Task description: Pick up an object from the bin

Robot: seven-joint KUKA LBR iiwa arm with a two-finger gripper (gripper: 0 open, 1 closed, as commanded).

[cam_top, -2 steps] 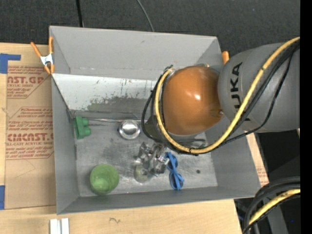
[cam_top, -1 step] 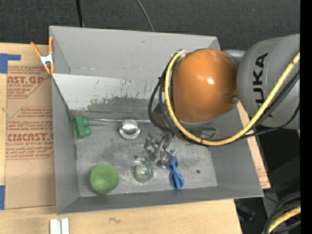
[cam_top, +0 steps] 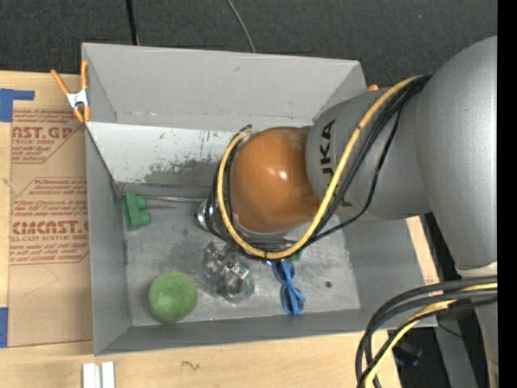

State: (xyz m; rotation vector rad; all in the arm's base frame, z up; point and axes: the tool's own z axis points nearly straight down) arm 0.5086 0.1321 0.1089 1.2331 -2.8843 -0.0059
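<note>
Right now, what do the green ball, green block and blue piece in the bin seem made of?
Green ball: matte, slightly fuzzy surface, likely foam or felt. Green block: even colour, squared edges, probably moulded plastic. Blue piece: thin, smooth strips, plastic or rubber; cannot tell which.

dark grey floor (cam_top: pixel 339 10) spans the top of the frame; a pale wooden surface (cam_top: pixel 242 368) runs along the bottom edge.

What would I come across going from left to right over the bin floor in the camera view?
green block → green ball → the robot's hand → blue looped thing
</note>
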